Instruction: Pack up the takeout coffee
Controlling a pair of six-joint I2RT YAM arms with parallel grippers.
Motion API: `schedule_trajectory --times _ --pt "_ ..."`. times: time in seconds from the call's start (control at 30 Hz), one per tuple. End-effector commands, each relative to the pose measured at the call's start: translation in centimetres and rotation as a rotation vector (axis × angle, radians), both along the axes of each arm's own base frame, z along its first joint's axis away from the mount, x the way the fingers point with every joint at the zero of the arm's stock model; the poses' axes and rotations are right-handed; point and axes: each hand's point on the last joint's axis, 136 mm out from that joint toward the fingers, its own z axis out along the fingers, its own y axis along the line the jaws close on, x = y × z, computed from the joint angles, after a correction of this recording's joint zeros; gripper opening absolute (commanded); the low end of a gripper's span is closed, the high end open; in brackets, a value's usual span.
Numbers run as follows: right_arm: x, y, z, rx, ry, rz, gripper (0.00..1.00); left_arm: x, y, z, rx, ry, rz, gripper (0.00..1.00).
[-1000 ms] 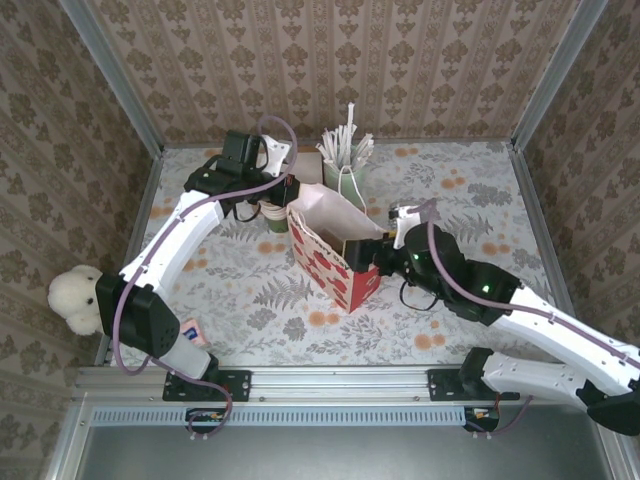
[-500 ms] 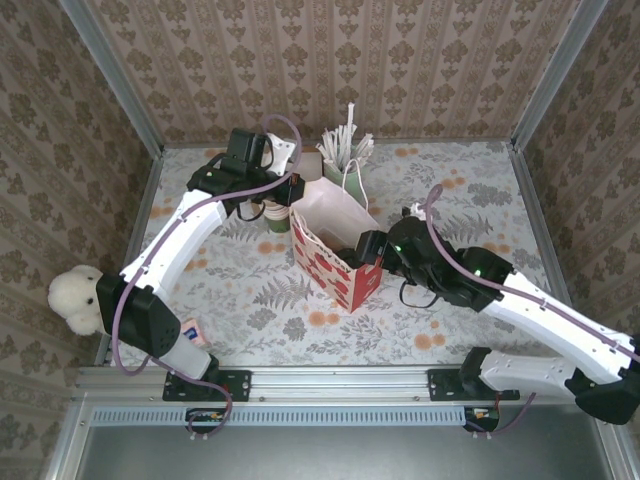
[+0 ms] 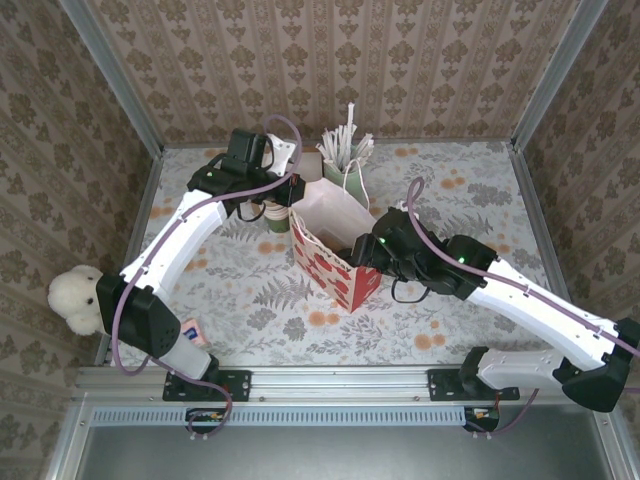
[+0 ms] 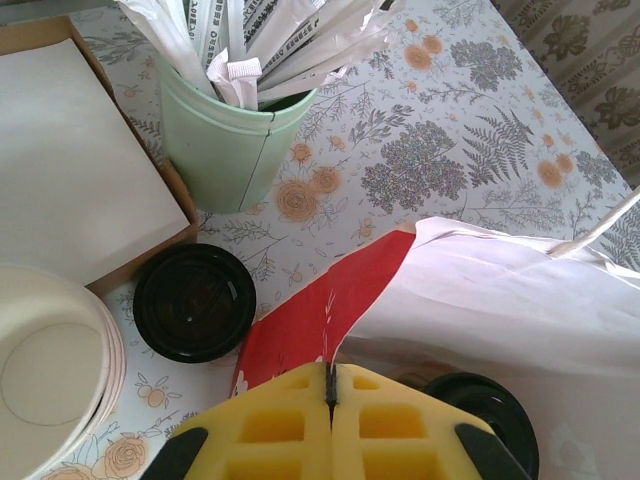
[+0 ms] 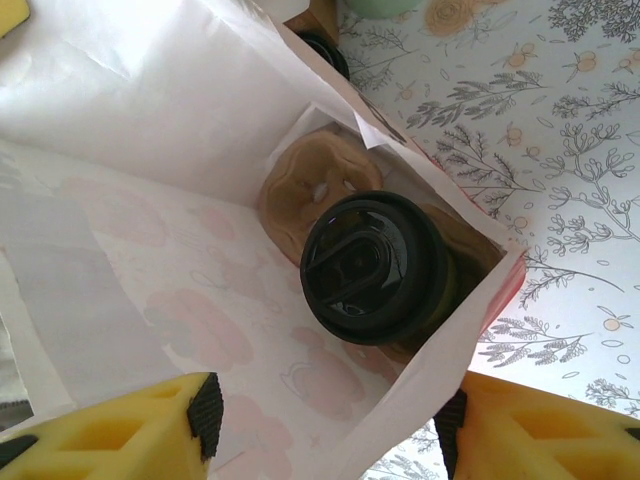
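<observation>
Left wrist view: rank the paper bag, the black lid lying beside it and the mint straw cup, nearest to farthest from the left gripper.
Measured from the left gripper:
1. paper bag: its edge is clamped in the gripper, and the bag spreads to the right.
2. black lid: lies flat, up and left of the gripper.
3. mint straw cup: farther back, upper left.

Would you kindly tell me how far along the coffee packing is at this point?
Done: the takeout coffee stands inside the paper bag, lid up, on a brown tray. In hand: the left gripper is shut on the bag's rim, apparently keeping it open, and the right gripper hangs over the opening, jaws apart and empty. Left: probably only drawing the right arm clear and letting go of the bag.
</observation>
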Motion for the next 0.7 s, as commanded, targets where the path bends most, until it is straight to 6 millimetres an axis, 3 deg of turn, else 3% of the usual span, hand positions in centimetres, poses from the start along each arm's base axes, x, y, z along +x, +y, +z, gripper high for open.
schedule_trajectory --times 0.0,0.1,0.3,0.5,0.67 --pt "-0.4 0.1 0.2 0.001 0.034 0.011 0.56 -0.9 0.0 1.0 -0.015 -0.005 0.005 0.03" --pt "-0.4 0.6 0.2 -0.006 0.040 0.037 0.50 -0.9 -0.1 0.8 -0.014 0.001 0.013 0.00" --pt "0.0 1.0 0.4 -0.017 0.062 0.083 0.18 -1.1 -0.3 0.9 -0.019 0.005 0.027 0.00" --pt "1.0 0.7 1.3 -0.049 0.047 0.141 0.00 -1.8 -0.7 1.7 -0.049 0.017 0.034 0.00" --pt "2.3 -0.1 1.9 -0.056 0.045 0.179 0.00 -2.0 -0.8 1.9 -0.051 0.019 0.084 0.00"
